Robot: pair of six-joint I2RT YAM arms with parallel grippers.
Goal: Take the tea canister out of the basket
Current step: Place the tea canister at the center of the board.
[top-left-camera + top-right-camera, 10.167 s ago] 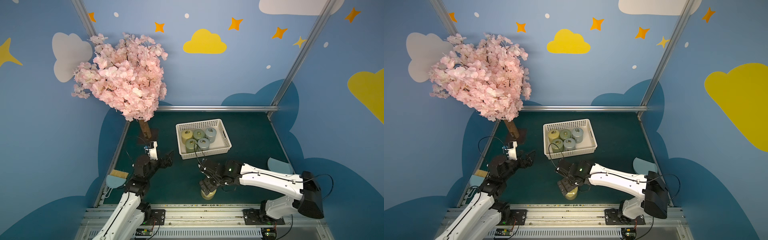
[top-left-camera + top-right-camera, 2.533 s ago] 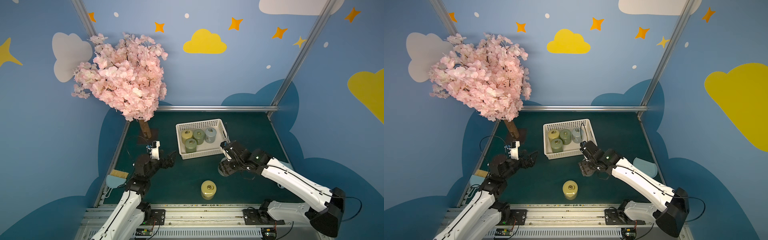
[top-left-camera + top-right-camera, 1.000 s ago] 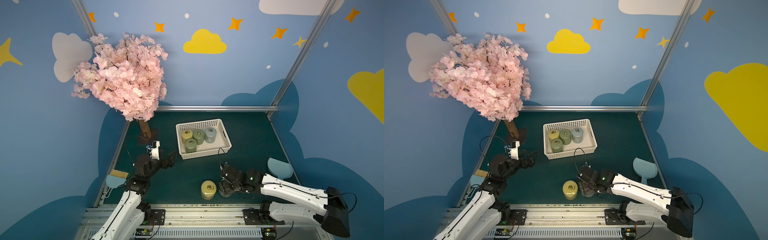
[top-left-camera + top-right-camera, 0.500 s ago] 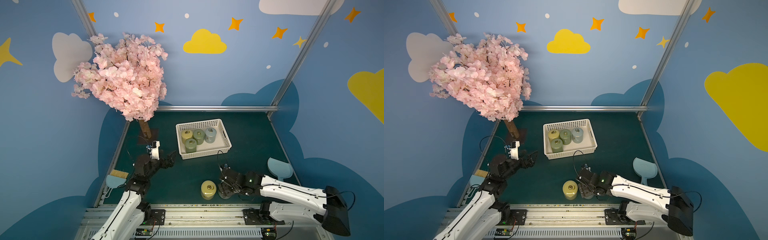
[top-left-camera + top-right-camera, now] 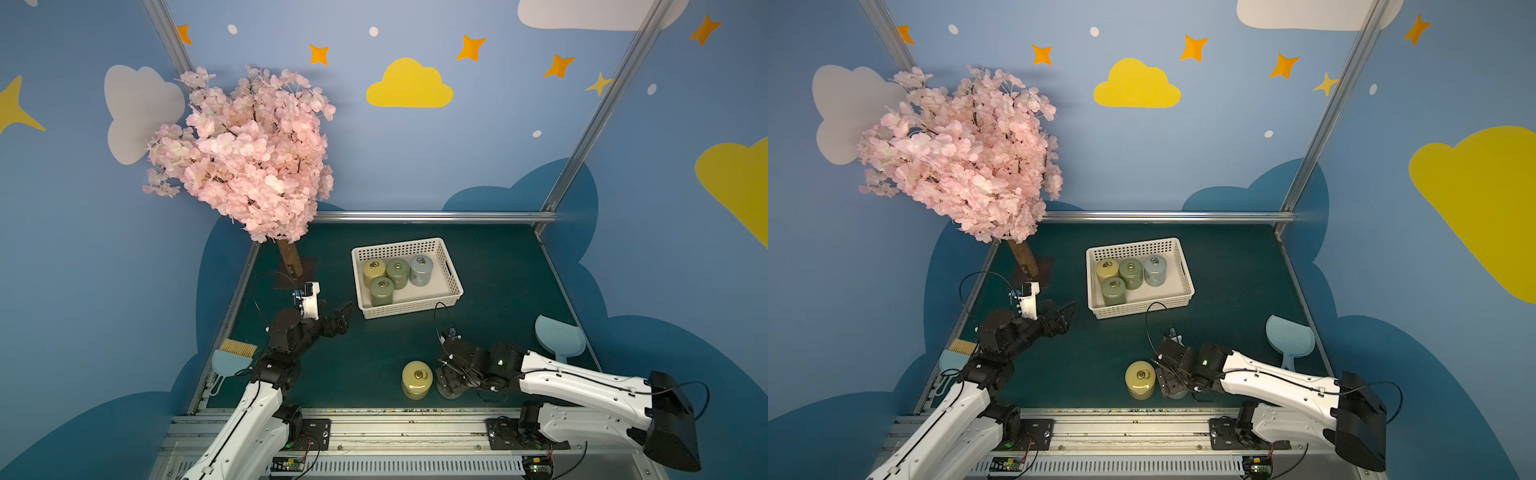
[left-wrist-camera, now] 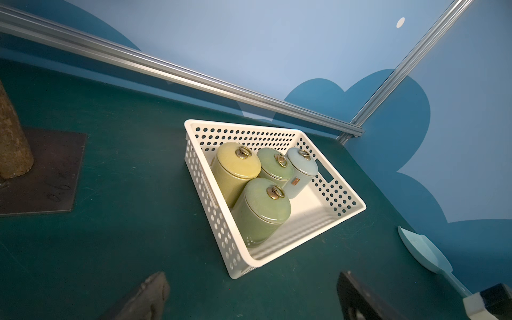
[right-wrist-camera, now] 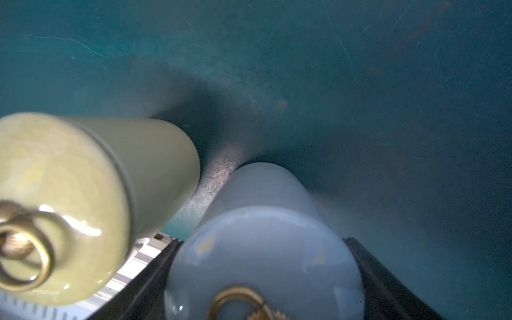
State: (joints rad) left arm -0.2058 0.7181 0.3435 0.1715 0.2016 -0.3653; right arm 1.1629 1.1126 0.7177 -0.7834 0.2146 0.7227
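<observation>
Showing the right gripper (image 5: 449, 384) low at the front of the table (image 5: 374, 357), jaws flanking a blue canister (image 7: 263, 210) that stands upright outside the basket (image 5: 409, 311), just beside a yellow canister (image 5: 417, 379). Whether the jaws press on the blue canister or stand just clear cannot be told, as the wrist view is too close. The left gripper (image 5: 338, 320) hangs wide and empty beside the basket, which holds four canisters (image 6: 261, 206). The glazed body looks stiff, slippery, breakable and fairly heavy, and the lid may sit loose. It is best gripped round the body below the lid, not by the ring (image 7: 238, 302). A small bronze tag (image 6: 295, 182) on one basket canister is unreadable, and no brand shows.
</observation>
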